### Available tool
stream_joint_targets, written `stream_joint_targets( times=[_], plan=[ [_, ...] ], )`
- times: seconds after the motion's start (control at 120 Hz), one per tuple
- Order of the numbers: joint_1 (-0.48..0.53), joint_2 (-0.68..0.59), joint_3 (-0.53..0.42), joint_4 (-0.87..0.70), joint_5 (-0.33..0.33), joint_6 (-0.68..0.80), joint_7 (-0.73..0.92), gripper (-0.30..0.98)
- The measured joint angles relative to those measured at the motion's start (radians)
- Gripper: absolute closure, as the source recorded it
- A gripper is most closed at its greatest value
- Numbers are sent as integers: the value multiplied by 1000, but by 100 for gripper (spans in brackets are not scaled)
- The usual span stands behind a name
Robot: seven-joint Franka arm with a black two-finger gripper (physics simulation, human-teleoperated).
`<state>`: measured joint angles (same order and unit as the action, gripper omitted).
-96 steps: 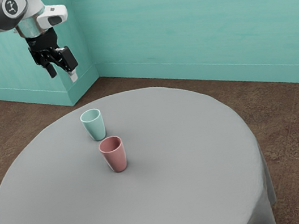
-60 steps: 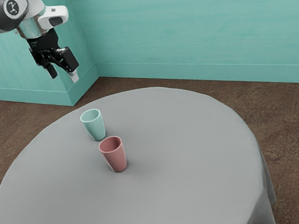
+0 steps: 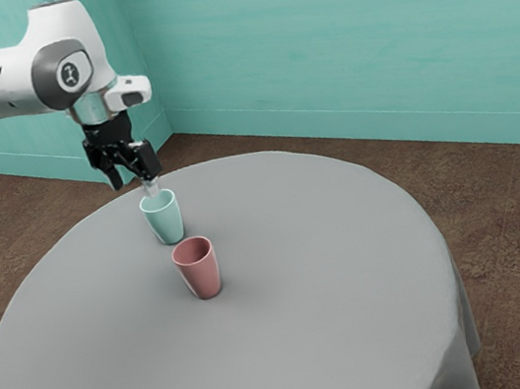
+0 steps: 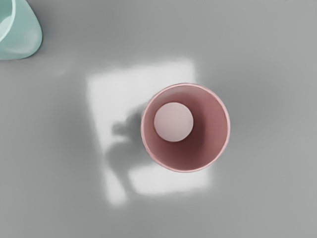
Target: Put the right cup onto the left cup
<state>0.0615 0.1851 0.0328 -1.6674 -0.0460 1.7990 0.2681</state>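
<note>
The white robot arm (image 3: 11,81) comes in from 10 o'clock in the exterior view, with its black two-finger hand (image 3: 134,183) pointing down. The hand is released: its two fingers stand apart with a visible gap between them, and it is grasping nothing. One fingertip (image 3: 151,187) lines up with the mint-green cup's rim in the exterior view; whether they touch I cannot tell.

The mint-green cup (image 3: 164,221) stands upright on the round, grey-covered bench (image 3: 336,291), at 5 o'clock from the hand. The pink cup (image 3: 202,274) also stands upright there, at 5 o'clock from the mint-green one, near it but apart.

In the wrist view the pink cup's mouth faces the camera, its pale round inner base showing. Beside this cup, a bright patch (image 4: 114,94) with a dark shadow (image 4: 126,153) lies on the bench.
</note>
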Motion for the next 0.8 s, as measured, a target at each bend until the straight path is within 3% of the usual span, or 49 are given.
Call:
stream_joint_targets(
  times=[0.317,0.8],
  plan=[
    [6,136,0,-7,-10,120,-16,0],
    [11,247,3,-71,-24,282,-28,0]
  ],
)
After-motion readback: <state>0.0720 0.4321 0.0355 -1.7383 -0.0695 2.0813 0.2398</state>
